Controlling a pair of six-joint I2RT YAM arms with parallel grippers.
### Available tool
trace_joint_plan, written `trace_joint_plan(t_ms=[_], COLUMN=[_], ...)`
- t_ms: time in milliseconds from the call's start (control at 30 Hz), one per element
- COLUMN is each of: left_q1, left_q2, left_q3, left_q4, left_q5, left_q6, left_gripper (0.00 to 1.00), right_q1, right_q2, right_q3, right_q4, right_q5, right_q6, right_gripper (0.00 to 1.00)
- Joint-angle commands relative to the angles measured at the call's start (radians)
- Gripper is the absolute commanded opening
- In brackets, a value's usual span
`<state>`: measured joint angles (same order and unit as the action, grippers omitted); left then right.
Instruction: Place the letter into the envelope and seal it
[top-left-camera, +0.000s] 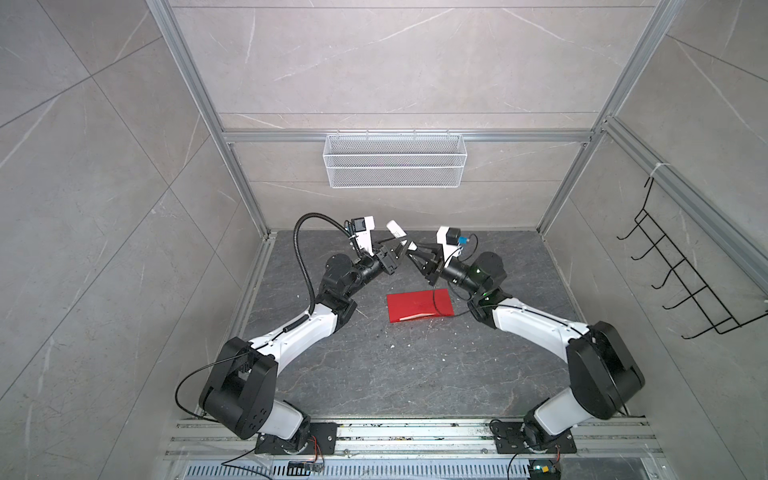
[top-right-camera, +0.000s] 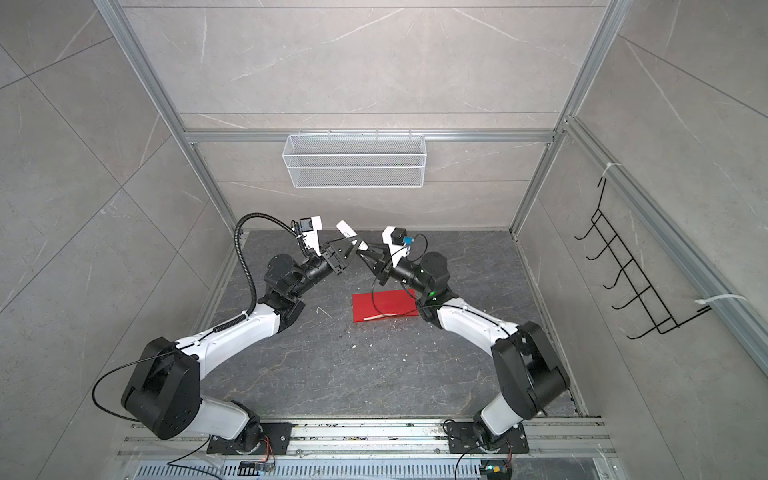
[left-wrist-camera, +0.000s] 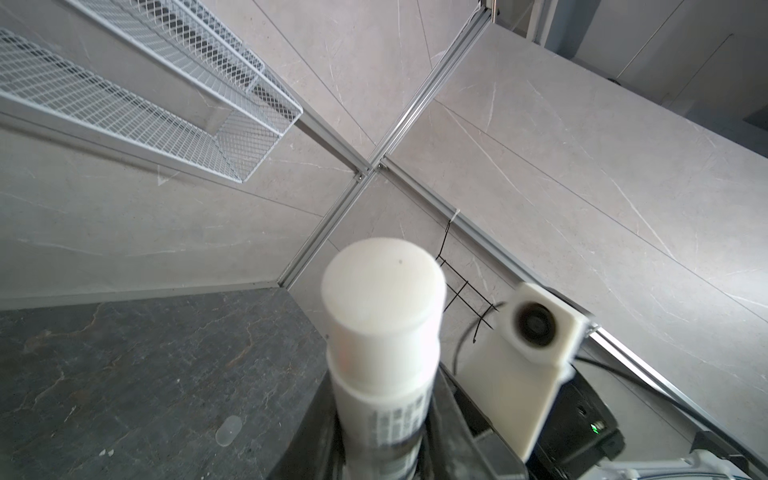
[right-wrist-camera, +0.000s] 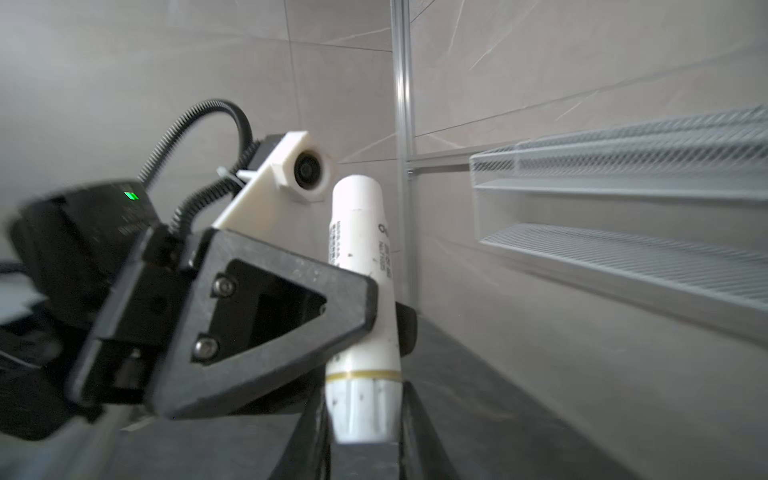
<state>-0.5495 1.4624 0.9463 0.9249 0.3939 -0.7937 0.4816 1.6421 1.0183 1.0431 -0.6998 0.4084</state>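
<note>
The red envelope (top-left-camera: 419, 311) (top-right-camera: 384, 305) lies flat on the dark stone table, right of centre, with the right arm's cable hanging across it. A thin pale strip runs along its front edge; the letter is otherwise hidden. Above the back of the table both grippers meet on a white glue stick (top-left-camera: 395, 229) (top-right-camera: 345, 227). My left gripper (left-wrist-camera: 384, 449) (top-left-camera: 398, 247) is shut on the tube's printed body (left-wrist-camera: 382, 311). My right gripper (right-wrist-camera: 363, 424) (top-left-camera: 413, 254) is shut on its ribbed end below a gold ring (right-wrist-camera: 361, 257).
A white mesh basket (top-left-camera: 395, 160) hangs on the back wall just above the grippers. A black wire hook rack (top-left-camera: 681, 282) is on the right wall. Small white scraps dot the table, and a small translucent oval (left-wrist-camera: 228, 430) lies on it.
</note>
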Motion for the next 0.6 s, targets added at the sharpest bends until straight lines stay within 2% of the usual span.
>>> trace_joint_plan(t_ms=[0,67,100,233,267,367,467,567], left_q1=[-0.003,-0.002,-0.003,-0.003,-0.003,-0.003,-0.003,-0.003], left_q2=[-0.02,-0.021,-0.019,-0.022,-0.024,-0.024,-0.022,-0.02], left_q3=[-0.008,-0.008,-0.007,-0.006,-0.007,-0.006,-0.004,-0.002], left_q4=[0.029,0.034,0.036,0.026,0.02,0.015,0.016,0.02], left_q5=[0.087,0.092,0.093,0.091,0.089,0.07,0.062,0.061], left_q6=[0.055,0.057,0.056,0.056,0.057,0.051,0.044,0.037], left_gripper=[0.0,0.0,0.0,0.0,0.0,0.0,0.0,0.0], right_q1=[-0.11,-0.114,-0.114,-0.113,-0.113,-0.106,-0.077,-0.034], right_q2=[0.101,0.148,0.158,0.116,0.091,-0.006,-0.134,-0.221], right_q3=[0.115,0.163,0.175,0.13,0.114,0.054,-0.032,-0.118], right_q4=[0.374,0.391,0.392,0.332,0.29,0.106,-0.109,-0.169], right_q5=[-0.069,-0.102,-0.121,-0.11,-0.11,-0.084,0.061,0.229], right_q6=[0.669,0.772,0.776,0.646,0.572,0.287,-0.083,-0.37], right_gripper=[0.0,0.0,0.0,0.0,0.0,0.26,0.53,0.69])
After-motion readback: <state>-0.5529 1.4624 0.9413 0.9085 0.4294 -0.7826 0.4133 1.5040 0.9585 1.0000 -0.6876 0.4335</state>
